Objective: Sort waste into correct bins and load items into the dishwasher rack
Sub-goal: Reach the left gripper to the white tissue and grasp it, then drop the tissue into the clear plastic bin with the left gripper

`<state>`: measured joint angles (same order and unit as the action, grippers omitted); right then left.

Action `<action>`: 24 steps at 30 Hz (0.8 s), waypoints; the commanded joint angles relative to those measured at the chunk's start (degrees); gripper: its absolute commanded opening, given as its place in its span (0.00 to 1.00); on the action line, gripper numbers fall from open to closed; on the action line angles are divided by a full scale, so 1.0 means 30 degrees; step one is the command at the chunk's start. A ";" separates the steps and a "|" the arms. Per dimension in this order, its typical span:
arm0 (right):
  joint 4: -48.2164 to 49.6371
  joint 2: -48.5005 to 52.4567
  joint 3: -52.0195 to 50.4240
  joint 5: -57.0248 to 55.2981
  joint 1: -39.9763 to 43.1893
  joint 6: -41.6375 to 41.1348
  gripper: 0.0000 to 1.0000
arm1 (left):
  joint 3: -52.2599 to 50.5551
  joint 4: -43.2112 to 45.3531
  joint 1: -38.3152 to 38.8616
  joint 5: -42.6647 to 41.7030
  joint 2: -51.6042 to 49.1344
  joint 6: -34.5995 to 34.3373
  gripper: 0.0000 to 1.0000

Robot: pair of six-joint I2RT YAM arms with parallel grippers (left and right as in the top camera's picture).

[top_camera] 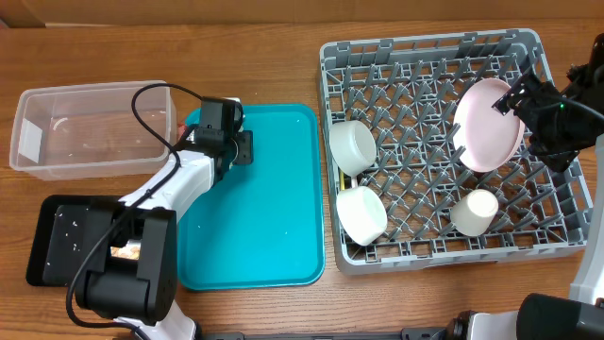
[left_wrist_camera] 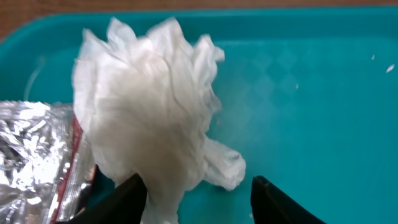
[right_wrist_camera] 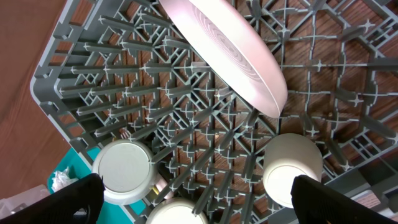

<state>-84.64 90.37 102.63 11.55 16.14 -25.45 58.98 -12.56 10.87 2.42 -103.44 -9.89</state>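
Note:
The crumpled white napkin (left_wrist_camera: 146,112) lies on the teal tray (left_wrist_camera: 311,112), with the red-and-silver foil wrapper (left_wrist_camera: 31,155) touching its left side. My left gripper (left_wrist_camera: 196,202) is open, and the napkin's lower part lies between its fingers. From overhead the left gripper (top_camera: 215,127) covers both at the tray's far left corner. The grey rack (top_camera: 557,222) holds the pink plate (top_camera: 488,123) leaning on pegs, two bowls (top_camera: 352,146) (top_camera: 361,214) and the white cup (top_camera: 474,212). My right gripper (right_wrist_camera: 199,208) is open and empty above the rack, beside the plate (right_wrist_camera: 230,50).
The clear tub (top_camera: 85,127) stands at the far left, with the black tray (top_camera: 57,241) in front of it. My left arm's base overlaps the black tray's right side. The teal tray (top_camera: 274,208) lies between the bins and the rack. Spoon and fork are not visible.

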 commanded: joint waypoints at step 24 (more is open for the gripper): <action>0.0095 -0.0226 0.0044 -0.0189 0.0036 0.0124 1.00 | 0.3417 -0.3089 -0.0066 -0.1100 0.4007 0.0255 0.04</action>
<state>-84.64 90.37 102.63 11.57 16.14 -25.43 64.66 -19.97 10.87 -1.74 -99.31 -9.85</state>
